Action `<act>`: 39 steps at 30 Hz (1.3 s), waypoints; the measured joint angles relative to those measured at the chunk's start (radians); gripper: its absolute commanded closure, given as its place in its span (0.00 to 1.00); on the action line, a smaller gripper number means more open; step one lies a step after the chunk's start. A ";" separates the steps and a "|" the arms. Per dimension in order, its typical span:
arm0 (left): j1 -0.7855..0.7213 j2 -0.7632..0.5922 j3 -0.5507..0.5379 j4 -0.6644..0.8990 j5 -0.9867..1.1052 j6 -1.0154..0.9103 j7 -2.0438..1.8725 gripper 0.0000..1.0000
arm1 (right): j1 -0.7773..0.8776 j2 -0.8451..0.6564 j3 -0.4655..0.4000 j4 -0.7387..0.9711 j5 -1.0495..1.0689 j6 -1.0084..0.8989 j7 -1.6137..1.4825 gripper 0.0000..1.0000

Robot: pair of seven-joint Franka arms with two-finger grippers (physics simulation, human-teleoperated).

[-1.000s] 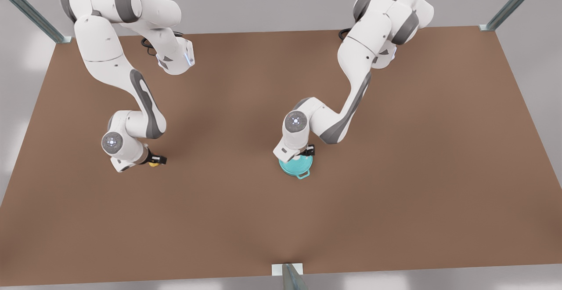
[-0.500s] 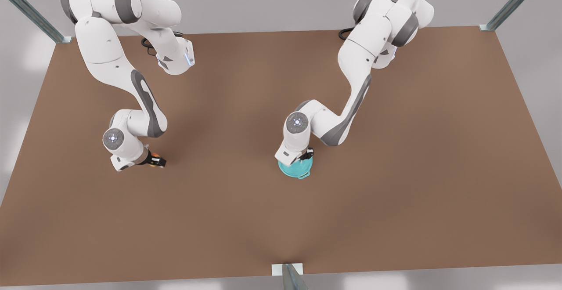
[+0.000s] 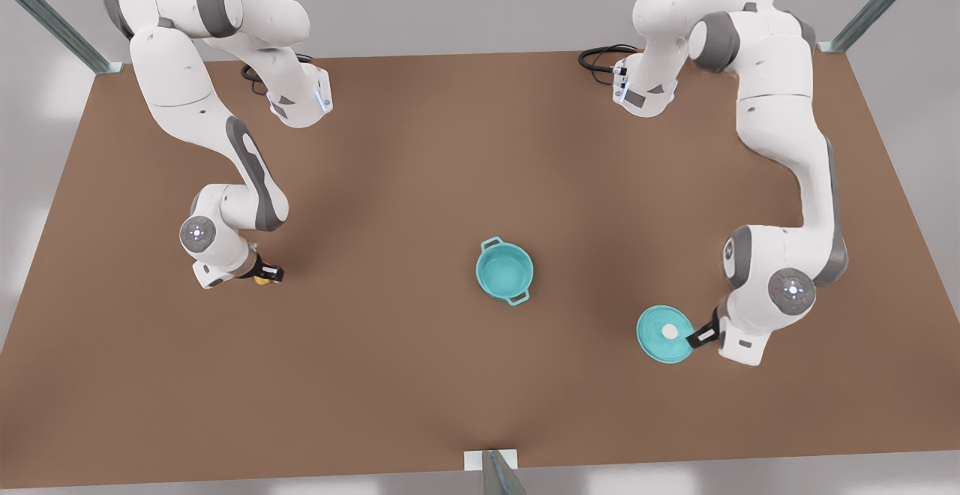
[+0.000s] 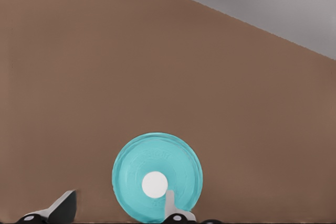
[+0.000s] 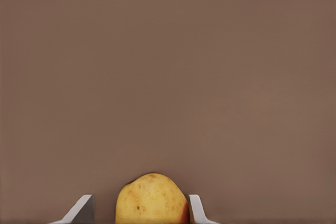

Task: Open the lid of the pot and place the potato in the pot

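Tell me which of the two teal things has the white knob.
The pot lid, the flat disc lying on the table at the front view's right beside the left gripper. The pot at mid-table is deeper, open, with two loop handles.

In my right wrist view the potato (image 5: 151, 199) is getting cut off along its lower part by the frame edge, and so are my fingers (image 5: 80, 209) either side of it. From the front it's mostly tucked under my right gripper (image 3: 266, 275), too small to make out. In my left wrist view, one finger (image 4: 169, 205) is covering a bit of the lid (image 4: 157, 176).
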 measured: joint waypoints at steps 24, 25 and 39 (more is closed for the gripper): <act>0.045 -0.485 -0.019 -0.415 -0.236 -0.251 0.349 0.00 | 0.091 -0.135 0.009 0.063 0.023 -0.144 0.034 0.46; 0.045 -0.485 -0.019 -0.415 -0.236 -0.253 0.354 0.00 | 0.109 -0.140 0.009 0.085 0.028 -0.169 0.041 0.46; 0.045 -0.484 -0.019 -0.415 -0.236 -0.264 0.400 0.00 | 0.428 -0.002 0.006 0.598 0.103 -0.565 0.276 0.46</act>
